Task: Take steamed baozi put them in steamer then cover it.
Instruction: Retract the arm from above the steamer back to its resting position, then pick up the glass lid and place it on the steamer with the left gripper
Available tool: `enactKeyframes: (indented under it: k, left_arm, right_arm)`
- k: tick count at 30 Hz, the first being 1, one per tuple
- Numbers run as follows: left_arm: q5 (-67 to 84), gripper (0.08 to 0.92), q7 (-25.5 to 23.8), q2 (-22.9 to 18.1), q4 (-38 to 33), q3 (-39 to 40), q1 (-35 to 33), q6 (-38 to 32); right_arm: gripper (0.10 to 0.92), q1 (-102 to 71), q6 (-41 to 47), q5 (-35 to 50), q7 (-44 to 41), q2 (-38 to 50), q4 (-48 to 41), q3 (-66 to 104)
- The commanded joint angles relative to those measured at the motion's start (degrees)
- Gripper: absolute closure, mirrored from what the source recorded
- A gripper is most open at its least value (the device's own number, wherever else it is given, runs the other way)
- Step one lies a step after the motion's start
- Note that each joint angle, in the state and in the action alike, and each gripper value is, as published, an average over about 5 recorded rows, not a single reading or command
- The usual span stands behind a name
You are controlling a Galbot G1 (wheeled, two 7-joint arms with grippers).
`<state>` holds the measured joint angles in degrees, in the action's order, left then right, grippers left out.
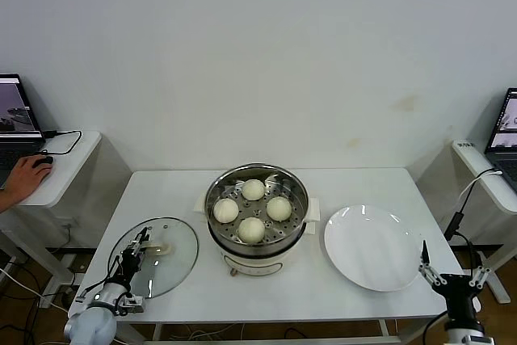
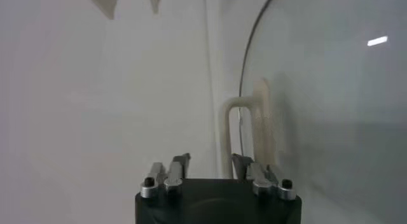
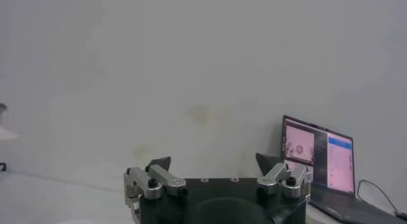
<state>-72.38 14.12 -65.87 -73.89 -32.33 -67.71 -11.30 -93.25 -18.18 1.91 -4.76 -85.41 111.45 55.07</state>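
Observation:
Four cream-white baozi sit on the perforated tray inside the steel steamer, at the table's middle. The steamer is uncovered. The glass cover lies flat on the table's front left, with its cream handle in the middle. My left gripper is half open and closing, low over the cover, with the handle between its fingers. In the left wrist view the gripper is around the handle, not yet gripping it. My right gripper is open and empty beyond the table's front right corner, and also shows in its wrist view.
An empty white plate lies to the right of the steamer. Side tables stand at both sides, each with a laptop. A person's hand rests on a mouse at the left. Cables hang by the right side table.

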Motion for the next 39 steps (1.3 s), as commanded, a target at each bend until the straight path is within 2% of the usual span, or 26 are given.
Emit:
enactKeyframes:
  k: [1, 6, 9, 17, 24, 28, 32, 36, 39]
  left_arm:
    - [1.5, 0.674, 1.5, 0.4, 0.0, -0.4, 0.0, -0.8]
    - [5.2, 0.814, 2.2, 2.4, -6.3, -1.5, -3.3, -0.2]
    - [8.3, 0.853, 0.8, 4.2, -12.3, -2.8, -6.6, 1.8]
    - [16.8, 0.855, -6.6, 9.6, -28.4, -8.5, -13.6, 10.3]
    - [22.6, 0.855, -14.2, 13.8, -40.4, -9.9, -14.2, 19.5]
    - [26.5, 0.855, -17.0, 16.2, -46.3, -6.1, -12.8, 23.5]
    - [29.5, 0.855, -18.0, 18.8, -49.9, 1.1, -9.4, 27.7]
    - [28.0, 0.855, -19.1, 20.4, -48.4, 10.9, -1.8, 31.1]
    - [25.5, 0.855, -20.0, 18.9, -46.0, 18.8, 4.7, 33.5]
  right_arm:
    - [0.203, -0.1, 0.0, -0.5, -0.1, 0.0, 0.2, -0.6]
    - [0.203, -0.5, 0.0, -1.1, -0.3, 0.2, 0.8, -1.5]
    - [0.202, -0.5, -0.2, -1.3, -0.4, 0.4, 0.8, -1.8]
    - [0.202, -0.5, -0.5, -1.8, -0.8, 0.8, 0.9, -2.7]
    - [0.203, -1.1, -1.0, -2.1, -1.2, 1.9, 0.9, -2.8]
    - [0.202, -1.4, -1.7, -3.8, -0.8, 2.1, 0.3, -2.9]
    - [0.203, -1.4, -2.2, -6.2, -0.6, 1.9, -0.5, -4.0]
    - [0.203, -0.7, -3.1, -9.5, 0.0, 1.3, -2.3, -5.3]
    - [0.202, 0.1, -3.9, -11.7, 0.7, 0.6, -3.7, -6.3]
